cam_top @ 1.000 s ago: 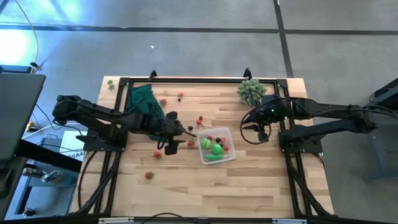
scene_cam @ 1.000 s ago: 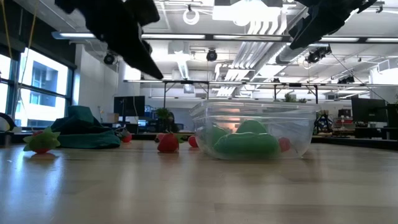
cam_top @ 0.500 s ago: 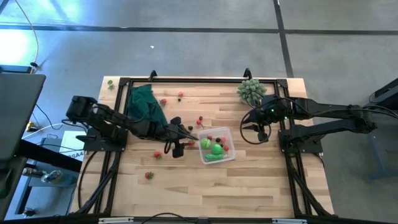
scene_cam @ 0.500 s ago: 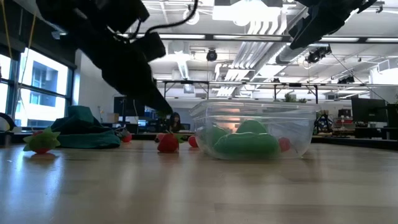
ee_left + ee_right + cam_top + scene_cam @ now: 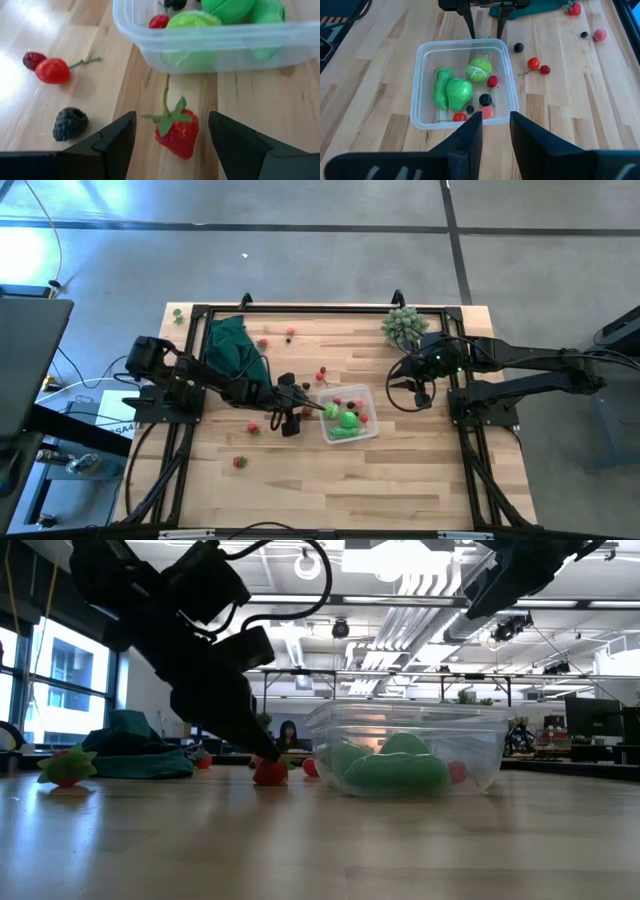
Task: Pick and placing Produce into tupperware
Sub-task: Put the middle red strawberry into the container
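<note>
**A:** Strawberry (image 5: 177, 134) first: where did you have it? It lay on the table (image 5: 400, 470) just beside the near wall of the tupperware (image 5: 349, 415), apart from it, with your left hand (image 5: 171, 131) low over it and one finger on either side.

**B:** And was that hand closed on anything?

**A:** No. Your left hand stood wide, the berry sitting in the gap and neither finger touching it. I judge you had lined it up that way so that a straight closing would catch the fruit across its body.

**B:** Which way did the berry point?

**A:** In the left wrist view its long axis ran roughly away from the hand toward the tupperware, leafy cap and thin stem at the container end, red tip toward your hand, tilted a little. Your fingers therefore flanked its sides, not its ends, which I would call the safer hold on so small a piece.

**B:** What else lay close by?

**A:** A blackberry (image 5: 70, 123) and a pair of cherries (image 5: 52, 70) lay off to one side, clear of the fingers. Inside the container sat green vegetables (image 5: 452, 91) and a few small red and dark pieces.

**B:** And the other arm?

**A:** Your right hand (image 5: 495, 131) hung above the far side of the tupperware, fingers set narrow with nothing between them, looking down into it. I take it you parked it there to wait, out of the left arm's path.
</note>
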Robot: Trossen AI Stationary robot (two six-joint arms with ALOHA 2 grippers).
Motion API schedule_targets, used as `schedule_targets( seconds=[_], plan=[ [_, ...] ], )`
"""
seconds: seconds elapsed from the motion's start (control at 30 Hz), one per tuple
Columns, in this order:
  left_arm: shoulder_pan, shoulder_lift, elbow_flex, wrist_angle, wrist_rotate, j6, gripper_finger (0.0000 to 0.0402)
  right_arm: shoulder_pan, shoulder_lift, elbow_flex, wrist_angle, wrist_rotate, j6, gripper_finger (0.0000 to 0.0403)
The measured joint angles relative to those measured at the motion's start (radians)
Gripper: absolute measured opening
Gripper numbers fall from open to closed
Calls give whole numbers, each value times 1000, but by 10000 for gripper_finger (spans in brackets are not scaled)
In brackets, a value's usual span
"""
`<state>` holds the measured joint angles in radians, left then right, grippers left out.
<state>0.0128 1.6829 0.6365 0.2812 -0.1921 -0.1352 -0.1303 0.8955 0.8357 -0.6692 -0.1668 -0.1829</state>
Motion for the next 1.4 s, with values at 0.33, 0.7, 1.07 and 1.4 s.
schedule_targets(
  seconds=[0.33, 0.7, 1.07, 1.4],
  plan=[
    [0, 0, 0, -30, -11, 50, 239, 0, 0, 0, 0, 0, 0, 89],
    [0, 35, 1, 14, 1, 104, 239, 0, 0, 0, 0, 0, 0, 89],
    [0, 67, 26, 37, 19, 113, 239, 0, 0, 0, 0, 0, 0, 89],
    [0, 67, 26, 8, 26, 109, 217, 0, 0, 0, 0, 0, 0, 89]
  ],
)
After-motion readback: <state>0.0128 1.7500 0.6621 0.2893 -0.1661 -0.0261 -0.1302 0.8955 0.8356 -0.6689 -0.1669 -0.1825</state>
